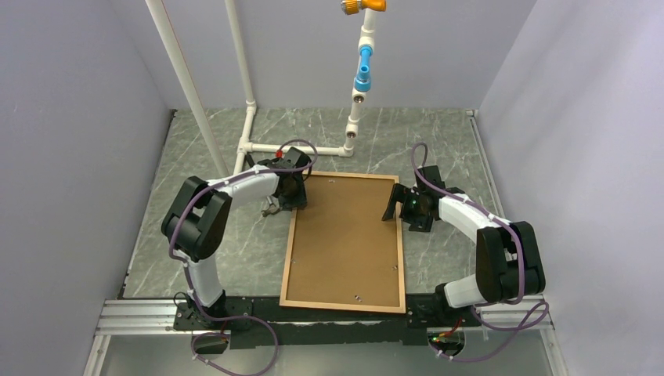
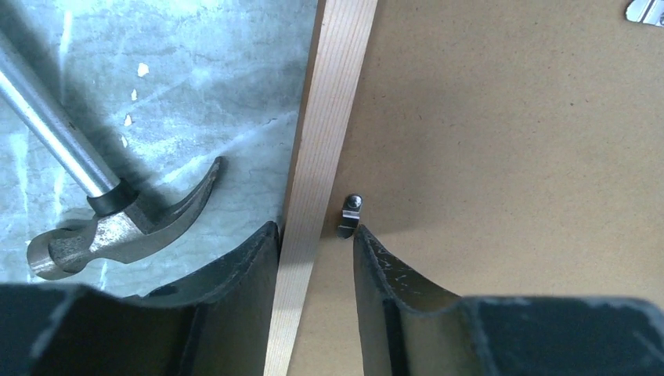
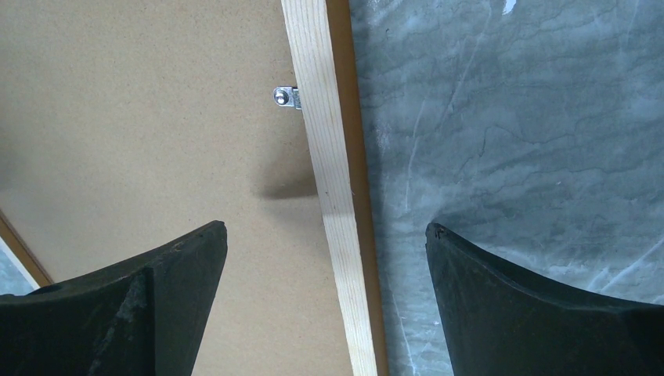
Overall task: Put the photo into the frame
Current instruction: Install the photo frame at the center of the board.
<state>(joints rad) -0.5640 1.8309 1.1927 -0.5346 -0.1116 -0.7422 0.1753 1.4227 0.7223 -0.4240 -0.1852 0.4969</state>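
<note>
Wooden, stiff and probably light, the frame [image 1: 344, 306] lies back-up on the desk [image 1: 438, 149], brown backing board [image 1: 344, 235] in place, best taken by a thin side rail: left fingers [image 2: 250, 266] straddle one, parted and not clamping, while right fingers [image 3: 156, 290] hang spread wide over the other.

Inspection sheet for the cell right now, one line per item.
Surface: grey marbled table, white flecks.
Job's things: frame lies back-up, backing board in it, clips on it; photo not seen.
Clutter: hammer on table left of frame.
Grippers: left gripper open, fingers astride left rail by a clip; right gripper wide open over right rail.
Cables: purple cable along each arm.
Surroundings: white pipe rig behind, plain walls.
</note>
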